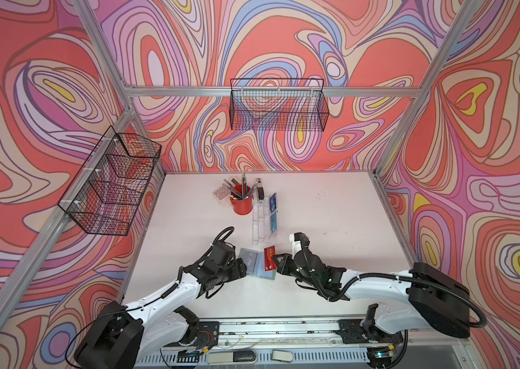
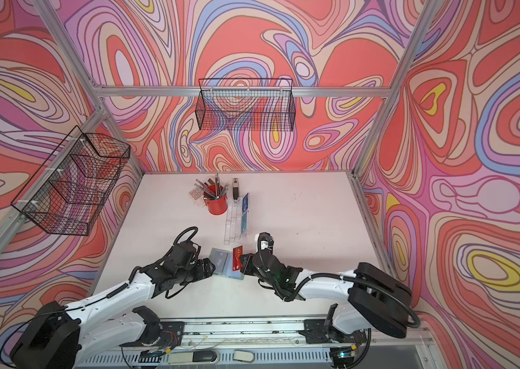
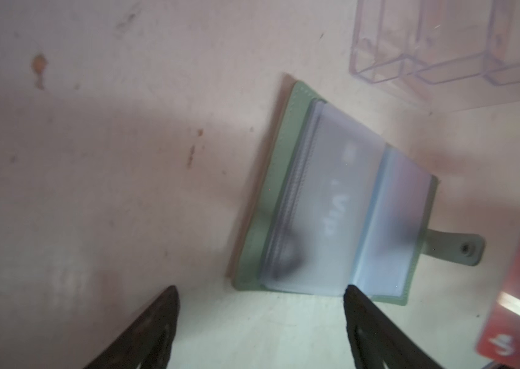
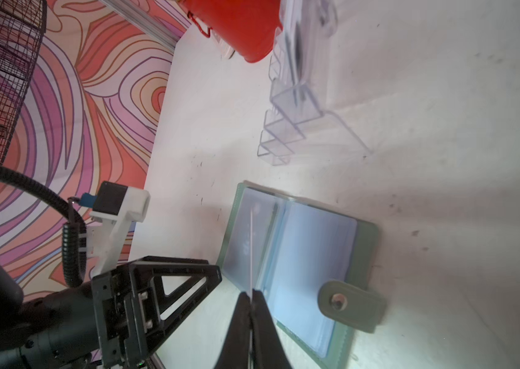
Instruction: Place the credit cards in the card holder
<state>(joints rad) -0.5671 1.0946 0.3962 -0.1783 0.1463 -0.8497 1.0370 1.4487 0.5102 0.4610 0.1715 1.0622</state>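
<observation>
Aluminium rail along the near edge of the table, bearing the bases of two white-and-black arms. Left fingers, black, set apart and holding nothing, tips just beside the near-left edge of the card holder; in the left wrist view both fingers stand over bare table short of it. Card holder, sage green, lying open and flat on the table between the two arms, clear sleeves uppermost, strap with snap button sticking out on the side toward the right arm. One grey card with pale "VIP" lettering sits in the sleeve on the left-arm side. Right fingers, pressed together and clamped on a red card, which stands on edge over the open holder; whether its lower edge touches a sleeve cannot be told. Clear tiered acrylic stand, just beyond the holder, with a teal card and a blue card upright along its right side. Red cup of pens, just left of the stand's far end. Pale keypad, behind the cup. Black wire baskets, two: one on the left wall, one on the back wall.
</observation>
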